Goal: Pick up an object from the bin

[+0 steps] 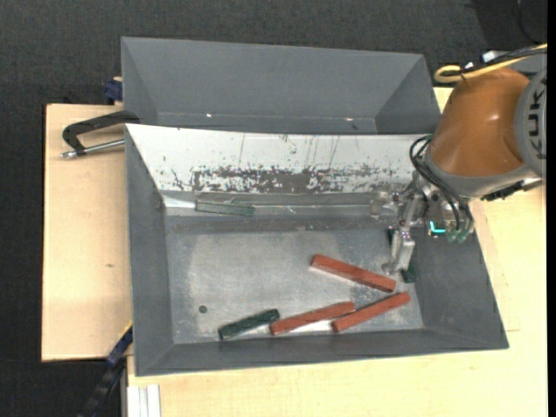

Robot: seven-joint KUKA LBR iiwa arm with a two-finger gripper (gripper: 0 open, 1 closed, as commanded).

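I am hanging my fingers (406, 268) low beside the upper red stick's (352, 273) right end, probably lining up a grip; open or closed, I cannot tell.

No legible nos.; cut-off lettering on arm (532, 120) seems to read 'KUK'.

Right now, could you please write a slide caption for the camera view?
Gripper low by one end of the rearmost red stick in the grey bin.
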